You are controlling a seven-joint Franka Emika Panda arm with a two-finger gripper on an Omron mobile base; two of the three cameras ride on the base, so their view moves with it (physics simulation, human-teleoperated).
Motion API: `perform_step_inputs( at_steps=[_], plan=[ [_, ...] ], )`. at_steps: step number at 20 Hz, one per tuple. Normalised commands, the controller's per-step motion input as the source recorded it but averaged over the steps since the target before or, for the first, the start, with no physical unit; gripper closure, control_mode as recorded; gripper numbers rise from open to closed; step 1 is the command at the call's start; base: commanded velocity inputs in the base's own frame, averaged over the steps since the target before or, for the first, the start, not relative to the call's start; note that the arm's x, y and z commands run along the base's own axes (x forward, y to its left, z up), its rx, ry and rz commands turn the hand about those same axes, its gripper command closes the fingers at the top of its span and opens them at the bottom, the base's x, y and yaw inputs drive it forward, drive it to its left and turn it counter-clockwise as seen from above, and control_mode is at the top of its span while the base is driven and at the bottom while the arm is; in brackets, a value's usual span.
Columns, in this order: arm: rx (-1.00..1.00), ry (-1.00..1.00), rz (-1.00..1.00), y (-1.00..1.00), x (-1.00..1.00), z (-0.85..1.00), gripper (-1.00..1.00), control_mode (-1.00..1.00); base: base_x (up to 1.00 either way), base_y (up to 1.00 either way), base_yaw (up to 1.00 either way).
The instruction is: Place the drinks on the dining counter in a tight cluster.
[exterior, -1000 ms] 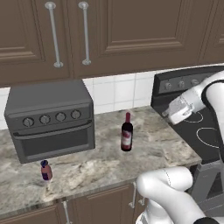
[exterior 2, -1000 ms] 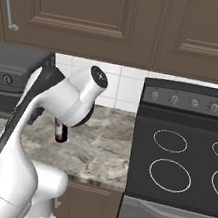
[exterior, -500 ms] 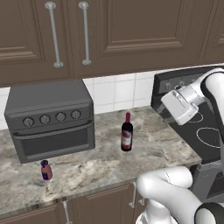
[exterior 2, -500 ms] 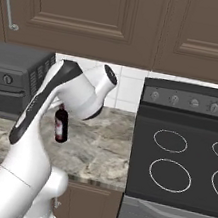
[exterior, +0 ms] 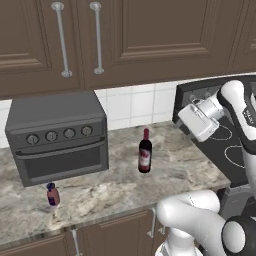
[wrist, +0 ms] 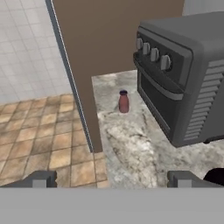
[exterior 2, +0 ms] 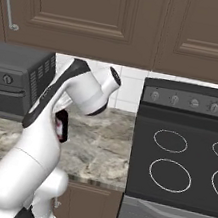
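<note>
— Where is the wine bottle (exterior: 145,156) found?
— Upright on the table (exterior: 120,187), beside the toaster oven (exterior: 57,137).
— How should it be handled?
— Likely fragile, slippery, top-heavy; the body is best gripped. The tool (wrist: 111,178) is spread, empty.

Flat, even rendered light, with no glare. The toaster oven (exterior: 59,137) casts no clear shadow on the surface (exterior: 180,165). Edges look slightly coarse and blocky.
</note>
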Motion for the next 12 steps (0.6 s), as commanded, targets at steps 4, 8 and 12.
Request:
perform_step_inputs(
  at_steps=[4, 8, 12],
  plan=[
    [0.00, 0.00, 0.00, 0.00, 0.14, -0.46, -1.00, -1.00, 0.00, 0.00, 0.00],
    [0.00, 0.00, 0.00, 0.00, 0.22, -0.45, -1.00, -1.00, 0.00, 0.00, 0.00],
    [0.00, 0.00, 0.00, 0.00, 0.29, -0.27, -1.00, -1.00, 0.00, 0.00, 0.00]
  ],
)
